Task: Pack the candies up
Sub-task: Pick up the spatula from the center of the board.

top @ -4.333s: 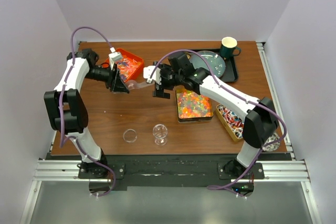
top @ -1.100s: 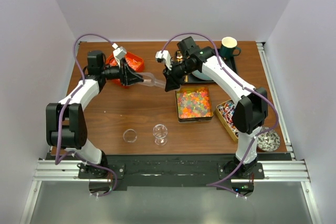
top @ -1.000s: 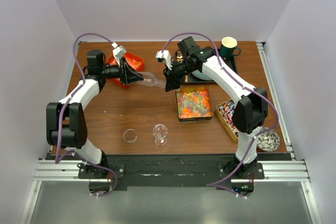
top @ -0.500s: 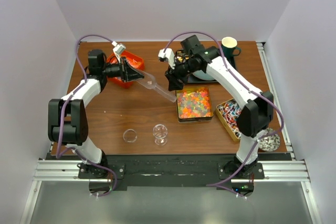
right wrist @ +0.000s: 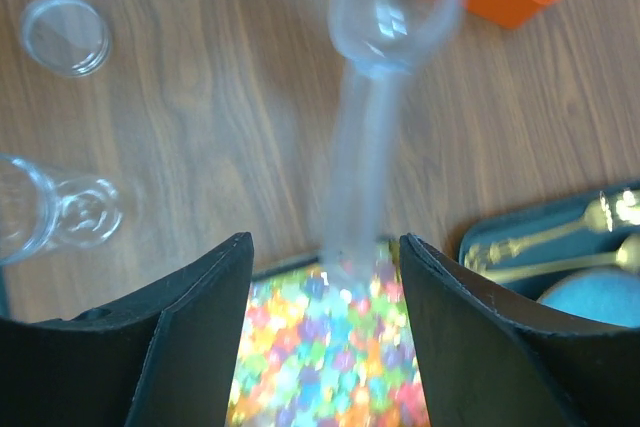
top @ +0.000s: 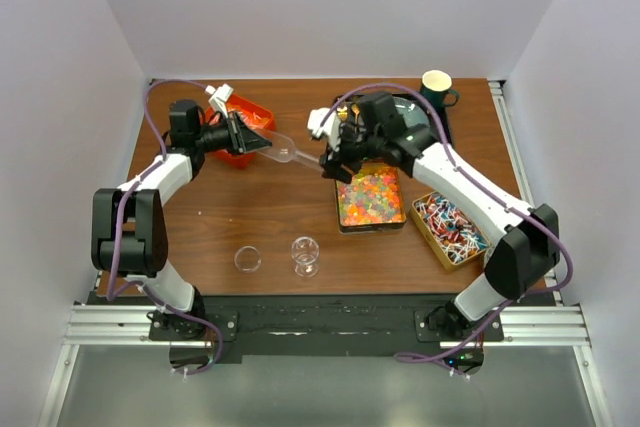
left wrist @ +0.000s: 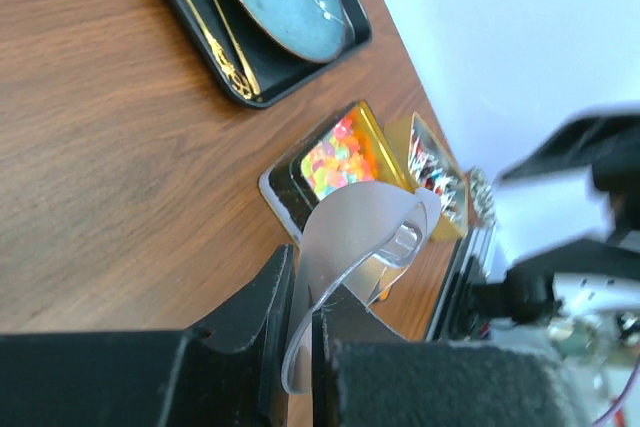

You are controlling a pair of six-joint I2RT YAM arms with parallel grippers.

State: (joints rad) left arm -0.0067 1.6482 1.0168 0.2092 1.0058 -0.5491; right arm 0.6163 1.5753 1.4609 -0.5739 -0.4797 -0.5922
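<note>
A clear plastic scoop [top: 288, 153] hangs over the table, and my left gripper [top: 260, 143] is shut on its wide bowl end [left wrist: 365, 237]. The thin handle [right wrist: 362, 157] points at my right gripper [top: 334, 164]. That gripper is open, and the handle's tip reaches the gap between its fingers without being clamped. Just beneath it is the black tray of glossy mixed-colour gummy candies [top: 369, 197] [right wrist: 330, 357]. Wrapped red-blue-white candies fill a gold tray [top: 449, 228]. An orange box [top: 243, 125] behind the left gripper holds more candies.
A small clear jar [top: 247, 260] and a glass goblet [top: 305, 255] stand near the front edge. At the back right a black tray [top: 441, 136] carries a blue plate [top: 408, 115] and gold cutlery [left wrist: 225, 47]. On its back right corner stands a green mug [top: 436, 91].
My right gripper has opened and let go of the scoop's handle, then moved nearer over the gummy tray. The left gripper keeps hold of the scoop.
</note>
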